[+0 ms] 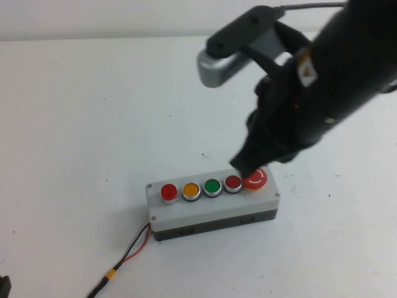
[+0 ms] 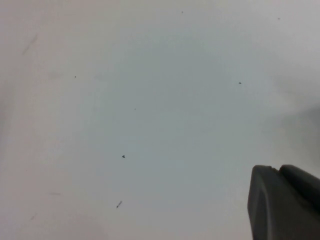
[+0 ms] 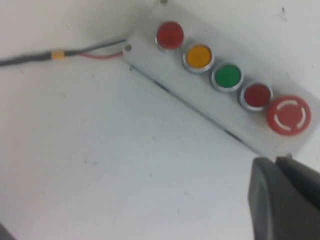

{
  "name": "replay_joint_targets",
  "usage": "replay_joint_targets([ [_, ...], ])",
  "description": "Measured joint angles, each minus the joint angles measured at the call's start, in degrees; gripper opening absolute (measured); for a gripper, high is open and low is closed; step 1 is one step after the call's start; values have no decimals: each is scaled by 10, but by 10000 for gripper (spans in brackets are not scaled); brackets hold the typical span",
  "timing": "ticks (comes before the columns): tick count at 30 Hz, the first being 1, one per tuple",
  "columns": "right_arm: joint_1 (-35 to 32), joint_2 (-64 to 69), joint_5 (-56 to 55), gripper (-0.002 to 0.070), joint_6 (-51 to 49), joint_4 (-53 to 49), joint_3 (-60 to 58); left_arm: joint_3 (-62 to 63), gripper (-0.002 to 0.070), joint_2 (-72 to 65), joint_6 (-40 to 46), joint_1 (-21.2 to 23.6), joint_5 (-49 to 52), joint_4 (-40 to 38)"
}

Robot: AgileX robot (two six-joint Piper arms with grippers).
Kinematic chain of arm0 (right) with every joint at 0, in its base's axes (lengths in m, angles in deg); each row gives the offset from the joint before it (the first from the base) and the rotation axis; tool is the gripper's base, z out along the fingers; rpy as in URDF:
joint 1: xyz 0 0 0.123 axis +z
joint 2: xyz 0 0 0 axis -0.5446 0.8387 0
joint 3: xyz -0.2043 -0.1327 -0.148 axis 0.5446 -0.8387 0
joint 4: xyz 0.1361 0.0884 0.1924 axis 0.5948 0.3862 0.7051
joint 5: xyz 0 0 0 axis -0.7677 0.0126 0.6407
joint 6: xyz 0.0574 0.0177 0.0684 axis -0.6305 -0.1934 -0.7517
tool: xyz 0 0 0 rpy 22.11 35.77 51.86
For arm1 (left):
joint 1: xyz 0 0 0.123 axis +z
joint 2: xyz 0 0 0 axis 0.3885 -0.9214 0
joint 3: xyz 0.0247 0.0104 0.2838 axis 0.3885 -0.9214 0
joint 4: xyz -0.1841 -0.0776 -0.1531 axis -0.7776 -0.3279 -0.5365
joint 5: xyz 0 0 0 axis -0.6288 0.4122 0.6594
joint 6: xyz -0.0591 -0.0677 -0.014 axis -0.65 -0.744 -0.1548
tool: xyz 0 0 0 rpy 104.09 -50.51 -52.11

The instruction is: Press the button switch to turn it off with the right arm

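The right arm (image 1: 322,81) slants down from the bench's far right corner, its gripper (image 1: 247,166) tip high above the box (image 1: 211,211) between the dark red button (image 1: 232,182) and the mushroom button (image 1: 255,179); whether its fingers are parted I cannot tell. The button switch (image 1: 169,192) sits at the box's left end, near the bench's front edge, well apart from that tip. The left gripper (image 2: 285,205) hangs over bare bench, its state unclear.

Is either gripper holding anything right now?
Nothing is held. The right gripper hovers over the mushroom-button end of the button box; the left gripper is over bare table.
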Motion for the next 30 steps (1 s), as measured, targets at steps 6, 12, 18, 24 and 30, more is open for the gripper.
replay_joint_targets([
  [6,0,-154,6,-16,-7,17,-145,0,-2,0,0,0,0,0],
  [12,0,-241,11,-16,-7,22,-198,0,-2,0,0,0,0,0],
  [18,-2,-315,-3,-16,-25,-7,-285,0,-2,0,0,0,0,0],
  [24,-121,-441,-219,-16,-35,-11,-496,0,-2,0,0,0,0,0],
  [30,-276,-579,-490,-16,-35,-13,-745,0,-2,0,0,0,0,0],
])
